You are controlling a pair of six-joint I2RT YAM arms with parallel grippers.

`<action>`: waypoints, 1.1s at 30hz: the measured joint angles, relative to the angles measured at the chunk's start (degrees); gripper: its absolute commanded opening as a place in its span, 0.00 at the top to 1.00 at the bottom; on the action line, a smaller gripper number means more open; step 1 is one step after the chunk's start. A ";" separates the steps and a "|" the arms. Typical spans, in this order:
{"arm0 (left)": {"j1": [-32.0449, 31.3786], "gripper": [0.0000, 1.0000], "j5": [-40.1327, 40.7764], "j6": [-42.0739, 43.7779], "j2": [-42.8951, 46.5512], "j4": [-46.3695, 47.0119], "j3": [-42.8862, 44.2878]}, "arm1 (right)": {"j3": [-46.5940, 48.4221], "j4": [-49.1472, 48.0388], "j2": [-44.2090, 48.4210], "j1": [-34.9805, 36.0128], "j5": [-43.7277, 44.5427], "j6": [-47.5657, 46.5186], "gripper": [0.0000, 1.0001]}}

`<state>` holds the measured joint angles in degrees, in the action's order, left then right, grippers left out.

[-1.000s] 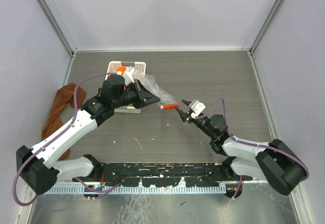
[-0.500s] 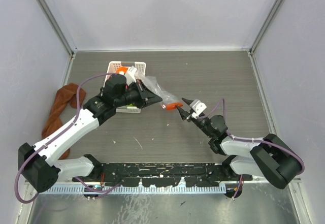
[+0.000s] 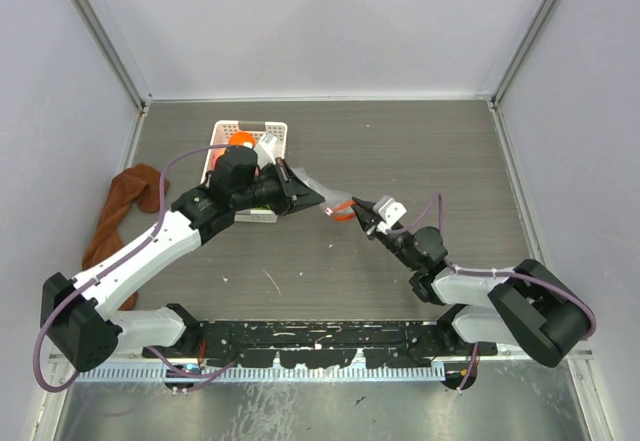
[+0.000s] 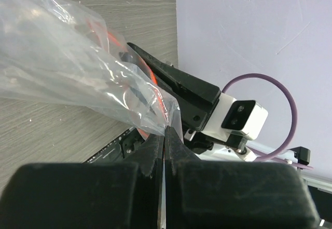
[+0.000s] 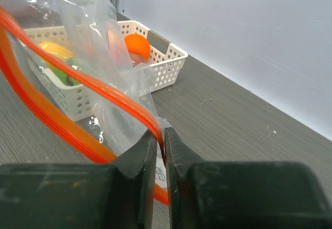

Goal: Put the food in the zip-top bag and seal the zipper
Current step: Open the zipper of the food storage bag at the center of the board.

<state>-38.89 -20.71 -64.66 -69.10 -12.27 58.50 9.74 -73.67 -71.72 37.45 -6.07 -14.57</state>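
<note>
The clear crinkly zip-top bag hangs in the air between my two grippers, above the table's middle. My left gripper is shut on the bag's clear edge. My right gripper is shut on the red-orange zipper strip at the bag's mouth. The food lies in the white slotted basket: an orange piece, a yellow one and a green one show through the bag. The bag looks empty.
A brown cloth lies at the table's left edge. The basket stands at the back left under my left arm. Grey walls close the back and both sides.
My left gripper has carried the bag's edge to the right, towards the right gripper. The right gripper has closed in on the zipper strip and now grips it; the bag is bunched shorter between them.
</note>
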 measured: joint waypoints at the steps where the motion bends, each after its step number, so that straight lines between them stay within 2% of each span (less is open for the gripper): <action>1: 0.00 0.97 0.07 0.31 -0.13 -0.48 0.31 | 0.00 0.48 0.55 0.00 -0.02 0.02 0.96; 4: 0.00 0.86 0.87 1.81 -0.26 -1.66 1.40 | 0.00 3.82 4.04 0.00 0.00 0.33 0.99; 5: 0.00 0.79 1.18 2.51 -0.24 -1.84 1.64 | 0.02 5.11 5.35 0.00 0.02 0.48 0.99; 8: 0.00 0.65 3.21 4.70 0.02 -3.21 2.49 | 0.20 11.43 11.10 0.00 0.76 1.75 0.99; 12: -0.02 0.55 6.71 7.82 1.66 -6.08 2.67 | 1.79 20.70 17.46 0.00 2.99 4.72 0.99; 23: -1.05 0.43 12.68 12.39 6.25 -8.24 2.54 | 15.43 53.24 26.01 0.00 13.51 18.18 0.99; 29: -8.55 0.39 17.92 14.19 5.25 -8.11 2.51 | 29.57 74.60 22.73 0.00 22.10 29.09 0.99; 33: -11.67 0.38 19.41 14.69 1.38 -7.72 3.15 | 33.64 81.70 21.29 0.00 24.74 32.61 0.99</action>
<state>-50.57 -1.30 -49.98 -67.72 -19.99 61.65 43.38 8.03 -50.43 37.45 18.68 18.04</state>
